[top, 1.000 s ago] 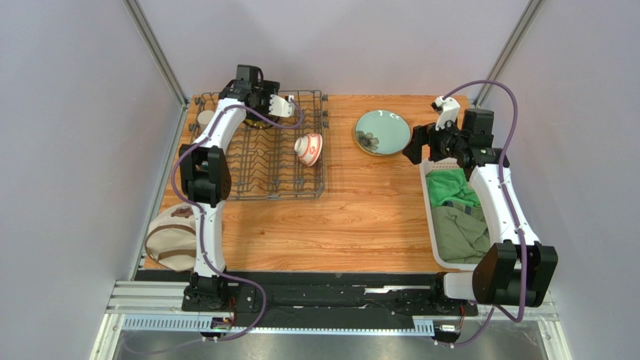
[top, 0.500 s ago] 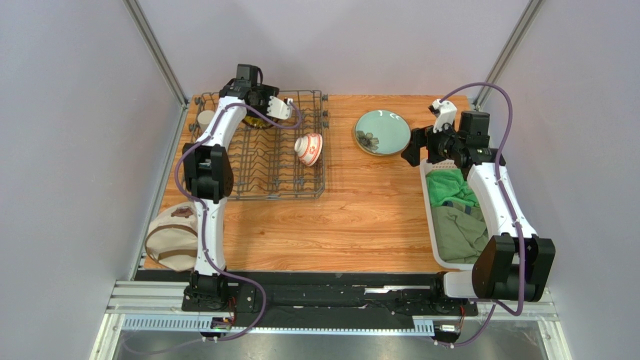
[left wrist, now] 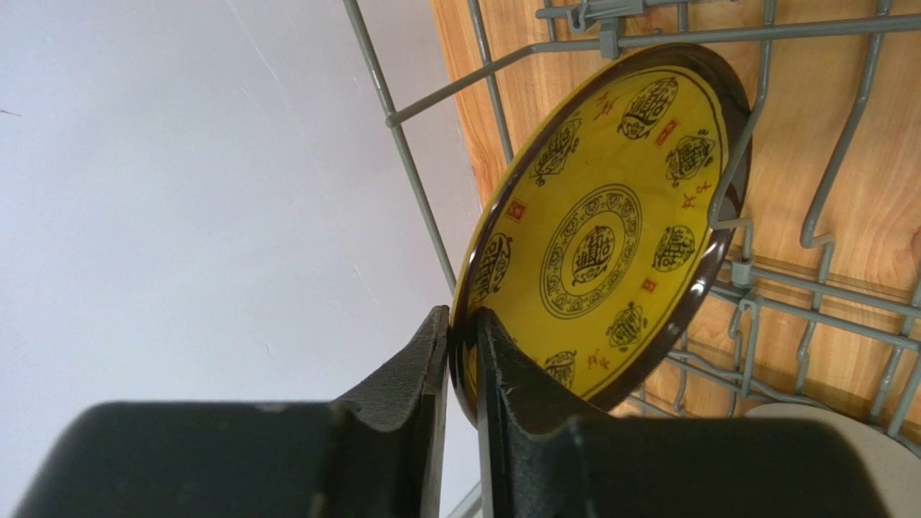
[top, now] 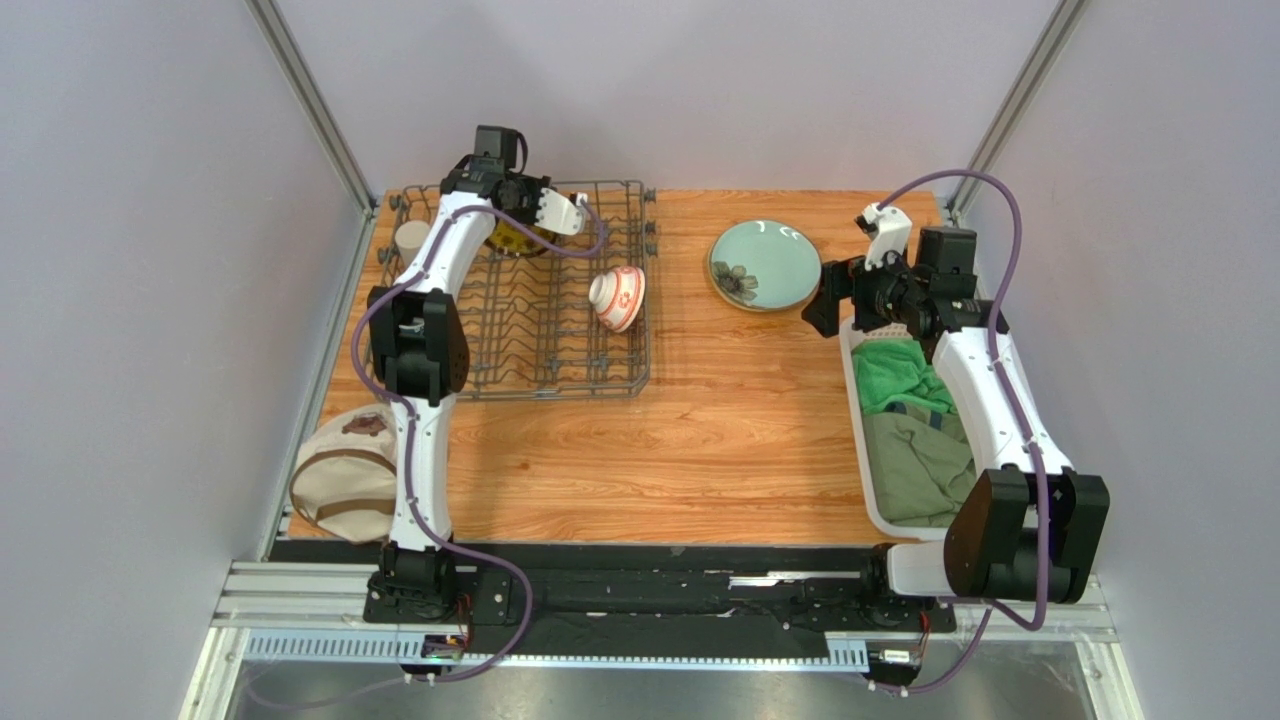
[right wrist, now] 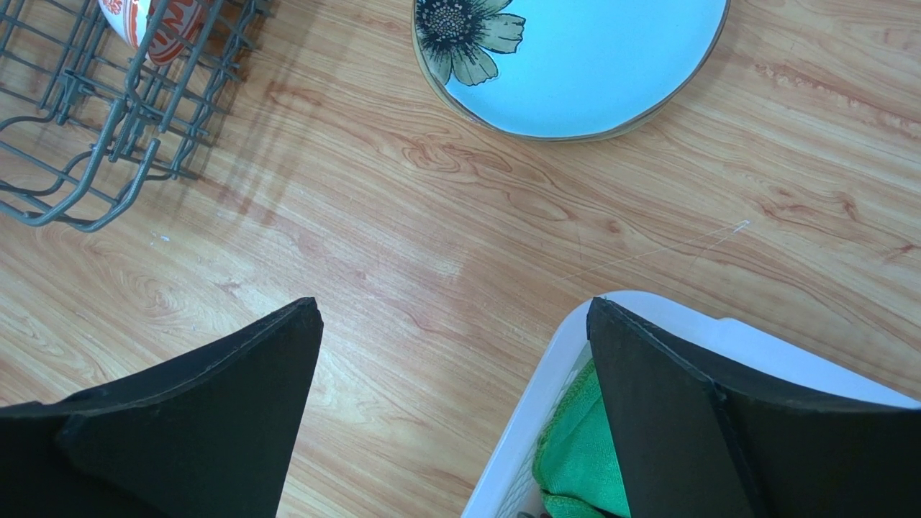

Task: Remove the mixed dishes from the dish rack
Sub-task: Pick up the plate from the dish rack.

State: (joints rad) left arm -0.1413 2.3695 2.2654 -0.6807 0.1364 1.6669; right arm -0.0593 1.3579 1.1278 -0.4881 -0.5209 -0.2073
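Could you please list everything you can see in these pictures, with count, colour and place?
table: 1, light wood, under everything
rack: 1, grey wire, far left of the table
yellow plate: 1, yellow with dark patterns, on edge at the rack's far end
bowl: 1, red and white, tipped at the rack's right side
cup: 1, beige, at the rack's far left corner
green plate: 1, pale green with a flower, flat on the table right of the rack
cream bag: 1 seen, cream with brown marks, table's near left corner
basket: 1, white, right edge
cloths: 2, green, in the basket
left gripper: 1, black, pinching the yellow plate's rim
right gripper: 1, black, open, above the table at the basket's far end
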